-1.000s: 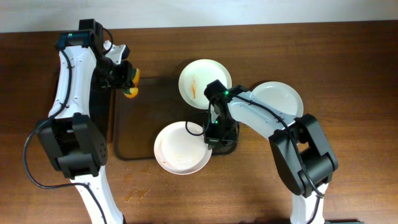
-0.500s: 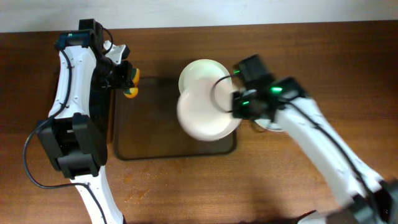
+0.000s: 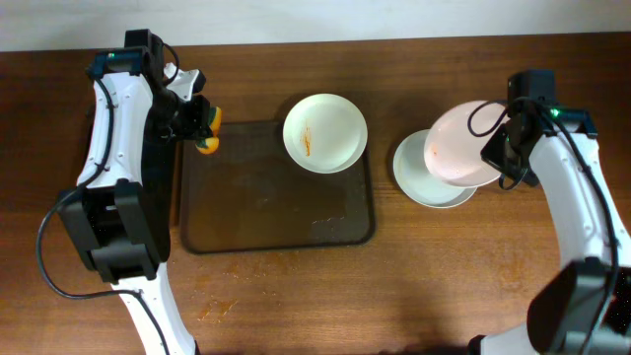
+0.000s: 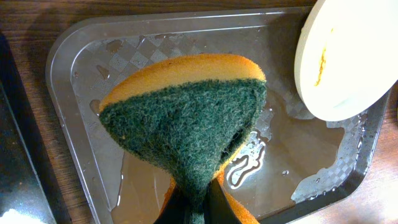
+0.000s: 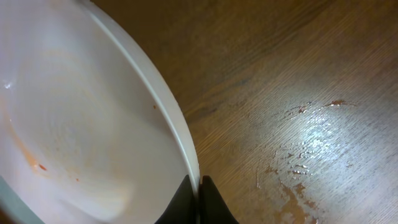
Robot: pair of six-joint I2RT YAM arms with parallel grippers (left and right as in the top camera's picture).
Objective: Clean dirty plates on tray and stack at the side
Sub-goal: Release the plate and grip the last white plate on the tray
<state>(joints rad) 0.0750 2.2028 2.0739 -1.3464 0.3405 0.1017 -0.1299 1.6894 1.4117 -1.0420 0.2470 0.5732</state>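
The dark tray (image 3: 266, 232) lies mid-table, wet in the left wrist view (image 4: 81, 74). One white plate (image 3: 325, 133) with an orange smear rests on its far right corner, also in the left wrist view (image 4: 348, 56). My left gripper (image 3: 202, 123) is shut on a yellow-and-green sponge (image 4: 186, 118), held above the tray's far left corner. My right gripper (image 3: 496, 158) is shut on the rim of a second white plate (image 3: 454, 143), held tilted over a clean white plate (image 3: 419, 182) lying on the table right of the tray. The held plate (image 5: 74, 137) shows faint reddish specks.
A black strip (image 3: 158, 168) lies along the tray's left side. The wooden table has wet patches right of the plates (image 5: 311, 143) and small marks near the front left (image 3: 217, 311).
My right gripper has lifted the plate off the tray's front right and carried it right, over the plate on the table. The left arm with the sponge has stayed still.
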